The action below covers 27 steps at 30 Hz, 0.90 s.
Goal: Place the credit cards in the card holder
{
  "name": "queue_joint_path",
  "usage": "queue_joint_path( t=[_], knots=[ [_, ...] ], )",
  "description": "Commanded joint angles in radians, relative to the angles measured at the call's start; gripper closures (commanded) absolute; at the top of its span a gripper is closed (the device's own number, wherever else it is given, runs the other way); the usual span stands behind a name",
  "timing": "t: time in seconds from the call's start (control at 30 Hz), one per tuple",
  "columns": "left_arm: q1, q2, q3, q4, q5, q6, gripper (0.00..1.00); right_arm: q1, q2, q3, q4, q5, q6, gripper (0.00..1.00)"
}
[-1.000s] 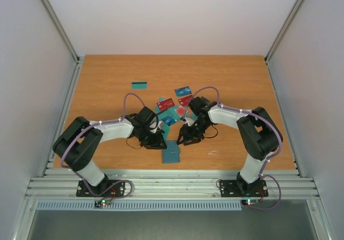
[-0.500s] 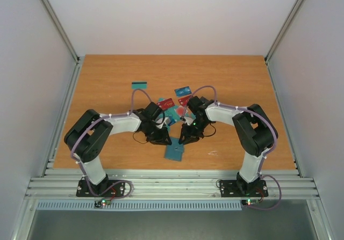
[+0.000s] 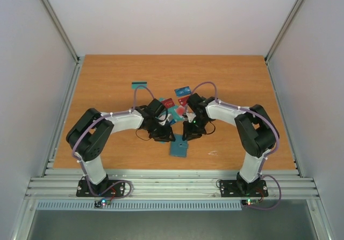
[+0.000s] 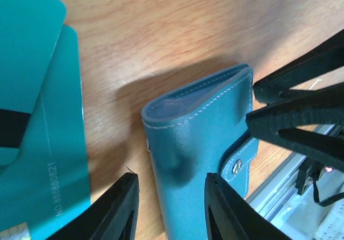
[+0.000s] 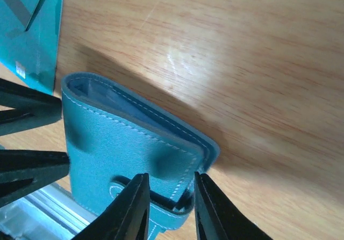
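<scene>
The step in hand is getting the card holder (image 3: pixel 178 149) open; no card is going in yet. The holder is lying folded on the table (image 3: pixel 107 73), at its near middle, with its fastening strap (image 5: pixel 121 189) wrapping round the edge. The credit cards (image 3: pixel 176 110) are lying in a loose heap just beyond the holder, and one teal card (image 3: pixel 139 84) is sitting well apart from the holder, further back and to the left.

Both arms are working on the holder at once. The left arm (image 3: pixel 115 120) and the right arm (image 3: pixel 228 112) are reaching inward with elbows out and wrists bent down, so the claws are facing each other over the holder's far end.

The left claw (image 4: pixel 171 183) is standing partly spread and pinching nothing: one finger is just off the holder's long edge over the table, the other is over its cover. The right claw (image 5: pixel 171 176) is standing narrower, its fingers over the holder's strap corner with the strap between them. The wrist view is too close to show whether it is already nipping the strap.

By my reckoning, the next move calls for the left claw to be pinning the cover while the right is freeing the strap and folding the holder open. Only then is a card worth fetching from the heap beyond the holder.
</scene>
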Motion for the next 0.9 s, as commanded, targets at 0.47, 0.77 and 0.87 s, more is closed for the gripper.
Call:
queue_joint_path(
  t=[0.47,0.77,0.87],
  knots=[
    [-0.007,-0.232,0.068,-0.283,-0.01,0.146,0.65,0.141,-0.15,0.206,-0.383,0.333,0.322,0.64],
    [-0.007,-0.196,-0.024,-0.112,-0.024,0.026,0.81,0.275,-0.046,0.239,-0.369,0.467,0.442,0.64],
    [-0.007,-0.18,-0.03,-0.107,-0.025,0.009,0.82,0.291,-0.033,0.244,-0.355,0.468,0.461,0.64]
  ],
)
